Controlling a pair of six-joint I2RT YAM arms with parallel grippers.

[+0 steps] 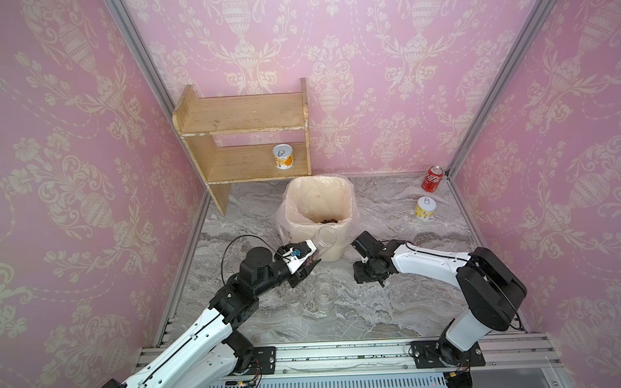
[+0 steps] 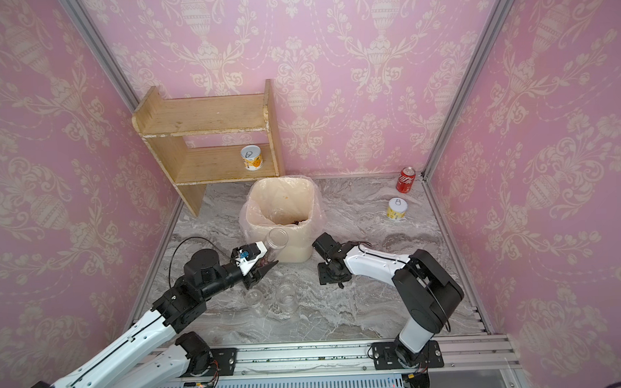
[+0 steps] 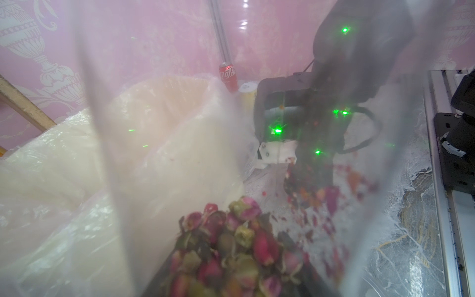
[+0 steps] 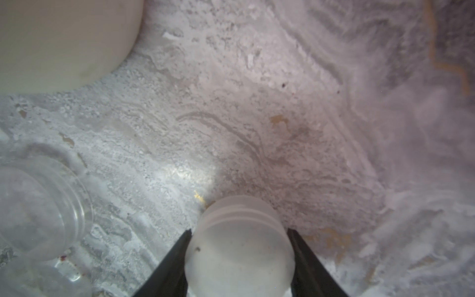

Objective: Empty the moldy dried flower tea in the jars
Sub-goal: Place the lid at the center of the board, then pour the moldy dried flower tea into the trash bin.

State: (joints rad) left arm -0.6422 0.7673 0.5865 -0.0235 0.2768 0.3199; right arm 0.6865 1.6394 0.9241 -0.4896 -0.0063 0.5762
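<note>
I work in a mock-up of a home corner built inside a lab rig. Pink wallpaper panels with cream urn patterns (image 1: 386,57) hang between bare aluminium corner posts (image 1: 504,78), and my two white-and-black arms (image 1: 200,333) are bolted to a grey aluminium rail (image 1: 343,353). A grey marble-print tabletop (image 1: 394,305), a small two-tier wooden shelf (image 1: 242,115) and a cream plastic bin with a clear liner (image 1: 319,194) give the household look.

In the left wrist view you look through the wall of the held jar (image 3: 102,154): the right arm (image 3: 359,64) behind it is blurred, and the frame edge cuts off the dried flower tea (image 3: 231,252). In the right wrist view, the whitish lid (image 4: 239,252) and a second jar (image 4: 38,205) are cropped. In both top views, the near wall of the bin (image 1: 336,252) hides most of its contents.
</note>
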